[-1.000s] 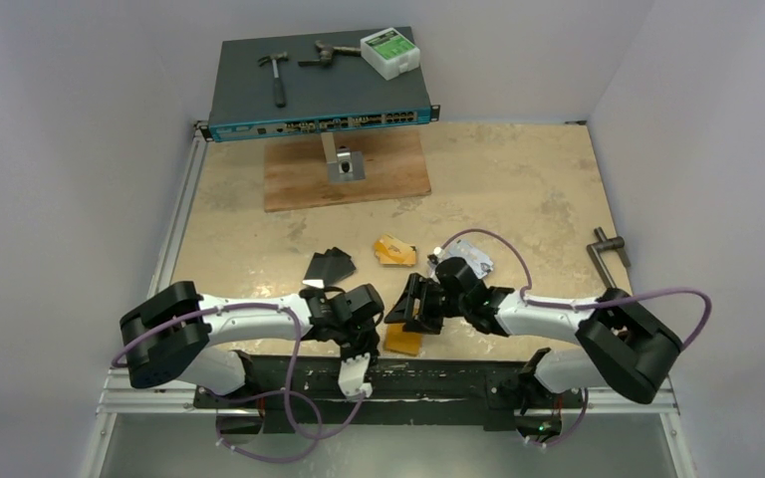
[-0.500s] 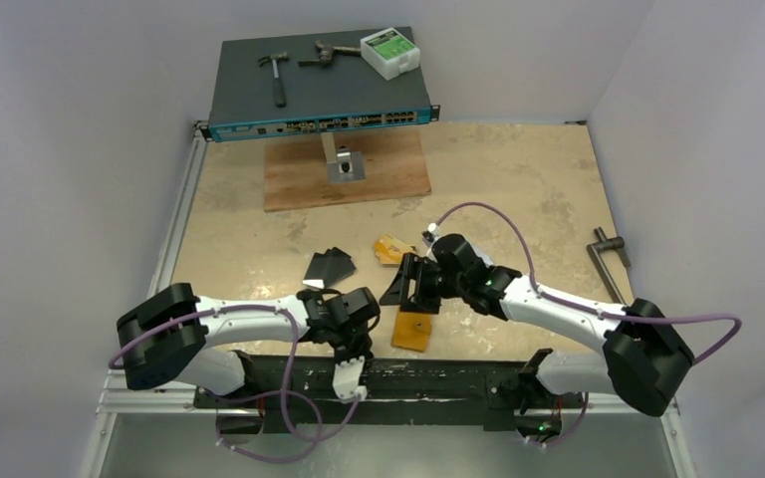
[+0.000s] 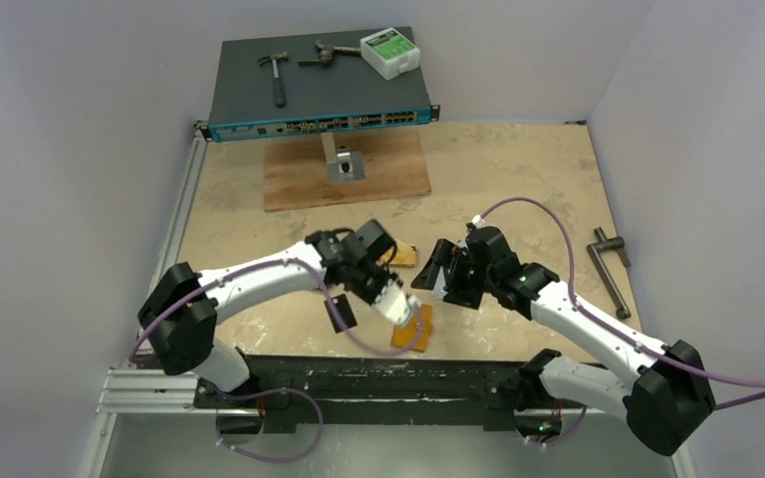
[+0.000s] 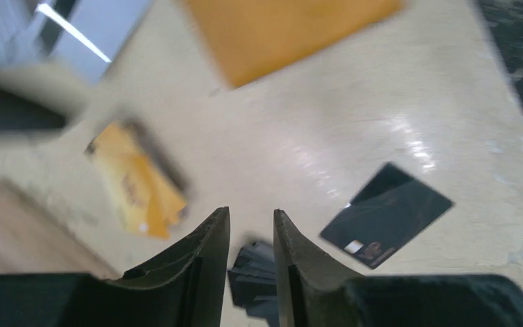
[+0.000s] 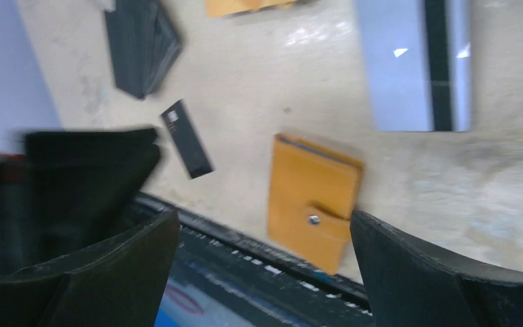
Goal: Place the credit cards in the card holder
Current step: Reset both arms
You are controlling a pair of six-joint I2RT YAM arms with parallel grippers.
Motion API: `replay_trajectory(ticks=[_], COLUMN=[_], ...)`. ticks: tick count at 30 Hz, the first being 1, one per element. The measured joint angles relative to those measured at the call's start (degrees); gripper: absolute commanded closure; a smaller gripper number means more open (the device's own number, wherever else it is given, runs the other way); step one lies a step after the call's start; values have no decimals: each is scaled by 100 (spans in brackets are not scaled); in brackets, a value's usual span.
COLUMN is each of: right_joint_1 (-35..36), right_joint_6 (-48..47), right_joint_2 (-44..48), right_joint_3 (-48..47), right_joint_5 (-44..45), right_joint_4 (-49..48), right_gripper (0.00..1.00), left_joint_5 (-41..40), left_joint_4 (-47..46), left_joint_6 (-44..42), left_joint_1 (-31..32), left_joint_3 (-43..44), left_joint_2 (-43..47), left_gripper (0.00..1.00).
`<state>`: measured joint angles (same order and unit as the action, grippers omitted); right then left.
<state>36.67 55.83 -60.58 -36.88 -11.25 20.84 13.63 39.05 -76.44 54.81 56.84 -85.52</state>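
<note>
**Both end effectors empty, card holder closed**

The card holder (image 5: 310, 191) lay shut on the tabletop (image 3: 518, 179) by its near edge, between the arms. One black credit card (image 3: 339, 312) lay just left of it. The left end effector (image 4: 250, 216) hung over a black pile (image 4: 255, 279), fingers slightly parted, gripping nothing. The right end effector (image 5: 264, 221) gaped wide, released.

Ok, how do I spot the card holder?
Find the black rail along the table's near edge. Just beyond its middle lies the card holder, with a black card to its left. It is the only thick orange thing with a snap tab; the orange cards farther back are thin.
</note>
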Motion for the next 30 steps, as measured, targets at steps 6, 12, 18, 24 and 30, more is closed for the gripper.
replay_trajectory(ticks=[6, 12, 18, 24, 30], right_joint_1=[-243, -551, -1303, -1668, -2291], right_joint_6=[-632, -1416, -2232, -3239, -3954], right_joint_2=[-46, -42, -2, -151, -225], right_joint_3=[-330, -1274, -1390, 131, 1318], right_joint_5=[835, 2026, 3462, 4544, 4916], right_joint_4=[870, 1117, 109, -1871, -4006], right_gripper=[1, 1, 1, 1, 1], left_joint_5=[-173, 372, 798, 1196, 1222], left_joint_4=[822, 1346, 1029, -535, -1967], left_joint_6=[2540, 4428, 5705, 6822, 7248], left_joint_1=[-1161, -3298, -5237, -6432, -6476], left_joint_3=[2020, 2415, 2057, 221, -1335], left_joint_2=[-428, 455, 1309, 1646, 1958], left_gripper=[62, 58, 57, 27, 26])
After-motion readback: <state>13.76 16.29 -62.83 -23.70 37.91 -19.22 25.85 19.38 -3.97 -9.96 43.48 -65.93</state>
